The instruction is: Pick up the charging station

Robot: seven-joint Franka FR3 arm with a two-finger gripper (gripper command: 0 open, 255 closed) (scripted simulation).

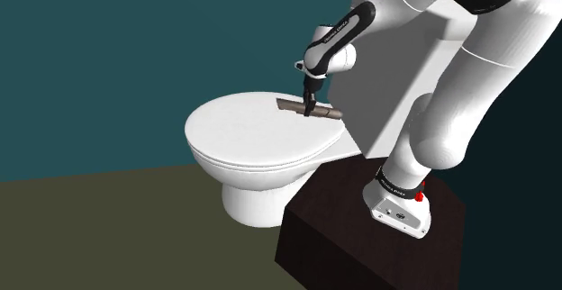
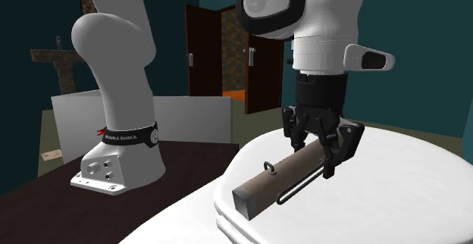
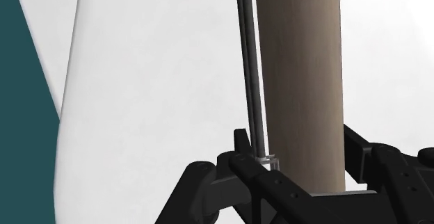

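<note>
The toilet lid [image 1: 252, 135] is offering a wide, smooth, gently domed surface. That is working against the lift, I judge: if the hold is failing, the load is likely sliding off the white curve towards the floor instead of staying put. The dark stand [image 1: 351, 225] is sitting just beside the bowl and the arm [image 1: 468, 63] is reaching over the back of the seat, so a hasty swing risks knocking the tank behind it.

The charging station [image 2: 273, 182] is lying across the rear of the lid, near the hinge. The gripper [image 2: 314, 157] is coming down on it from above. Its black jaws are closing across the narrow width, one seeming to press the plain side and the other the side with the wire, so it appears clasped rather than merely straddled. The hold is sitting near the middle, leaving both ends sticking out. In my judgement either free end is threatening to droop and twist in the fingers as it rises.

The station is looking like a long, slim, brownish-grey bar with square-cut ends and a matt face. A thin dark wire rail [image 3: 252, 69] is running along one edge, just beside the body, and a finger bearing on that wire instead of the solid side may be slipping. A small metal ring [image 2: 269, 167] is standing up on the top face.
</note>
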